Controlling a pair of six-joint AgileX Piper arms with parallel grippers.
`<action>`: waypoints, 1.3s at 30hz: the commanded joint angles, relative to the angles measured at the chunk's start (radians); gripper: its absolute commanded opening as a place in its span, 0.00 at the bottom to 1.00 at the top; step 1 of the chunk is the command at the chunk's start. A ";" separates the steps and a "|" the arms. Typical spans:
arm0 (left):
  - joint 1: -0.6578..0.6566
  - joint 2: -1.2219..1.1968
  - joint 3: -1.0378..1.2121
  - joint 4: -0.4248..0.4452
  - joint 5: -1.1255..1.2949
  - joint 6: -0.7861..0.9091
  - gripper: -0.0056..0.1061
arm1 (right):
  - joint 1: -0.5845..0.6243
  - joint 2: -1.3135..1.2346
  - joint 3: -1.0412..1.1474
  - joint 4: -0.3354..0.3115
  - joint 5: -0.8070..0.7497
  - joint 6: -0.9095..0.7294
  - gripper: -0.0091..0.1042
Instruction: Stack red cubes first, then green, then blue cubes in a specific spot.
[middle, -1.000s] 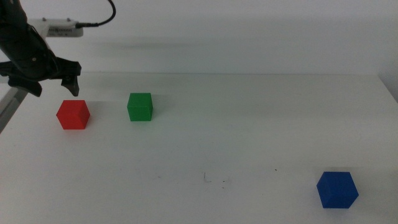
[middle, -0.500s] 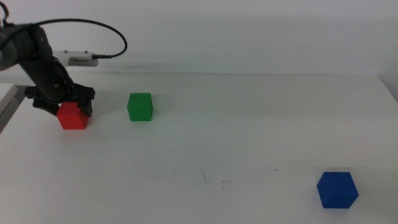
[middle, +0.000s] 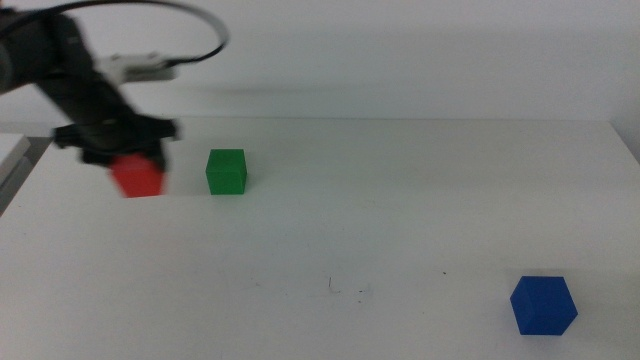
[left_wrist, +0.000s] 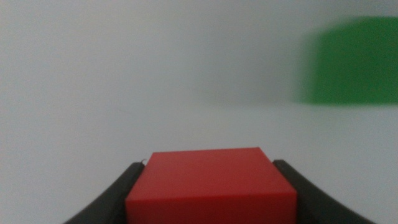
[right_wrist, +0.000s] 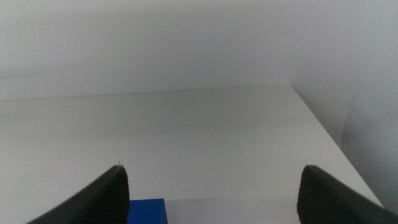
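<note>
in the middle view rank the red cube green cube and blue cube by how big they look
1. Matte deep-blue cube, largest, though nearest the camera.
2. Matte green cube and bright-red cube look alike; the red one is blurred in the left gripper.

The left arm (middle: 60, 75) is black throughout, with rounded, blurred segments. A pale grey-white oblong module (middle: 140, 66) sits on its wrist, and a thin black cable (middle: 200, 25) loops up from that module and arcs back over the arm. The left claw (middle: 118, 145) is equally dark; up close its two fingers (left_wrist: 109, 199) are matt charcoal with smoothly curved outer edges. The right claw (right_wrist: 211, 205) has the same dark matt fingers (right_wrist: 102, 196), each rounded at the tip.
</note>
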 joint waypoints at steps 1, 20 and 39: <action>-0.133 -0.145 0.130 0.031 -0.049 -0.234 0.06 | 0.004 -0.004 0.004 -0.006 -0.011 -0.013 0.82; -0.701 0.116 -0.082 0.215 0.015 -0.759 0.07 | 0.004 -0.004 0.004 -0.006 -0.011 -0.013 0.82; -0.701 0.202 -0.082 0.173 -0.010 -0.703 0.43 | 0.004 -0.004 0.004 -0.006 -0.011 -0.013 0.82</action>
